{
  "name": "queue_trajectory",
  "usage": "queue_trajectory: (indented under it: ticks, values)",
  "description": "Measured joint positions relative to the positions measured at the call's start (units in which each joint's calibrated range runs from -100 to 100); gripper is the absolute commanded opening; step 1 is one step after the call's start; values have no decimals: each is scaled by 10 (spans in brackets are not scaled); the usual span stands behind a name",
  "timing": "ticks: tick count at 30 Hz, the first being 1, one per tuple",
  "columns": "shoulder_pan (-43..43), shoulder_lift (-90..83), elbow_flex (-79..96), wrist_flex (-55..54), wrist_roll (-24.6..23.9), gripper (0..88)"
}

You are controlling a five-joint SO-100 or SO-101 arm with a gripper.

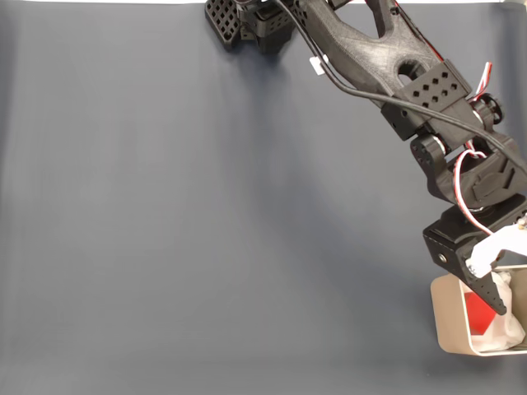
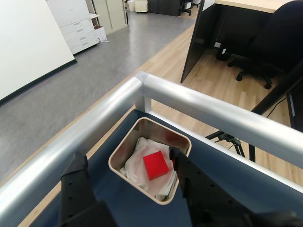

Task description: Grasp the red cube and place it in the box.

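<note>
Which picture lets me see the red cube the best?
The wrist view: the red cube lies fully visible on white paper inside the box. In the fixed view the gripper partly covers it.

Grey carpet [image 2: 94, 71], wood floor [image 2: 222, 90], perhaps office.

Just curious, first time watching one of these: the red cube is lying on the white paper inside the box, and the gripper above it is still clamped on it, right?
Not quite. The red cube does lie on the white paper inside the box, but the gripper above it is open and holds nothing; the wrist view shows its fingers spread apart, clear of the cube.
</note>
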Motion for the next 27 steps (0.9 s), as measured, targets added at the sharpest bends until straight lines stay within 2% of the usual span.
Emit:
queue_trajectory:
  ticks: [16, 20, 21, 24, 27]
  values:
    - [0, 0, 0, -2, 3, 416]
    - [0, 0, 0, -2, 4, 389]
    - [0, 0, 0, -2, 4, 351]
    - [0, 0, 0, -2, 4, 125]
    - [0, -1, 4, -10, 4, 0]
